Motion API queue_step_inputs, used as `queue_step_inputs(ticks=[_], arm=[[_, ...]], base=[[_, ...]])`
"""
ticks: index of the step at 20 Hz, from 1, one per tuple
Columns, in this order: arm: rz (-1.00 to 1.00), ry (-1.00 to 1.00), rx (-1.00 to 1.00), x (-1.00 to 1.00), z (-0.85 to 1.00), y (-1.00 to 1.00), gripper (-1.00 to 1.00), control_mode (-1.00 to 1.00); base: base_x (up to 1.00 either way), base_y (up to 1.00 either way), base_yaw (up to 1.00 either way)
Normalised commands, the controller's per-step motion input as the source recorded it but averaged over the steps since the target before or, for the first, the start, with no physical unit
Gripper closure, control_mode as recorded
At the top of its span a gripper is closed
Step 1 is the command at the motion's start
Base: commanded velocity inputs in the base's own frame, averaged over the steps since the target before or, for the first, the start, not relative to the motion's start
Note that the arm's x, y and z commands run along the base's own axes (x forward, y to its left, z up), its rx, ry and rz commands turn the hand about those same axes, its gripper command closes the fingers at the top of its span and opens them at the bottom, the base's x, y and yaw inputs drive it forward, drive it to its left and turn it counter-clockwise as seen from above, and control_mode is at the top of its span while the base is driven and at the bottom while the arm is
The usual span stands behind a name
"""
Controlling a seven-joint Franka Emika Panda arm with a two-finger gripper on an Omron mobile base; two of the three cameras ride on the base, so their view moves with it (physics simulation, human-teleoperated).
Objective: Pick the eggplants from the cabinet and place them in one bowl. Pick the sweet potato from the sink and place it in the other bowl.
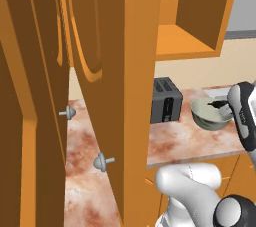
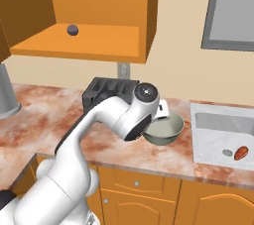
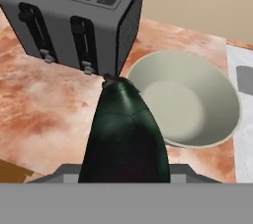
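Two eggplants: one (image 3: 126, 134) held right at the hand, just above the bowl's near rim, the other (image 2: 72, 30) on the cabinet (image 2: 99, 40) shelf well above the hand. One grey-green bowl (image 3: 217, 119) directly ahead of the hand. One toaster (image 3: 74, 16) just to the left of it. One sweet potato (image 2: 241, 153) in one sink (image 2: 218, 142), well off to the side.

Arm (image 2: 99, 120) bent forward, hand (image 1: 224, 105) clamped shut
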Motion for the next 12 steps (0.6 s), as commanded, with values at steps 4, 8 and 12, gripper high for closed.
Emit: queue_step_inputs(ticks=[4,8,12], arm=[[-0.11,0.0,0.0,0.13,-0.07,0.0,1.0,-1.0],[-0.11,0.0,0.0,0.09,-0.05,0.0,1.0,-1.0],[-0.01,0.0,0.0,0.0,-0.01,0.0,1.0,-1.0]], base=[[0.0,0.0,0.0],[0.0,0.0,0.0],[0.0,0.0,0.0]])
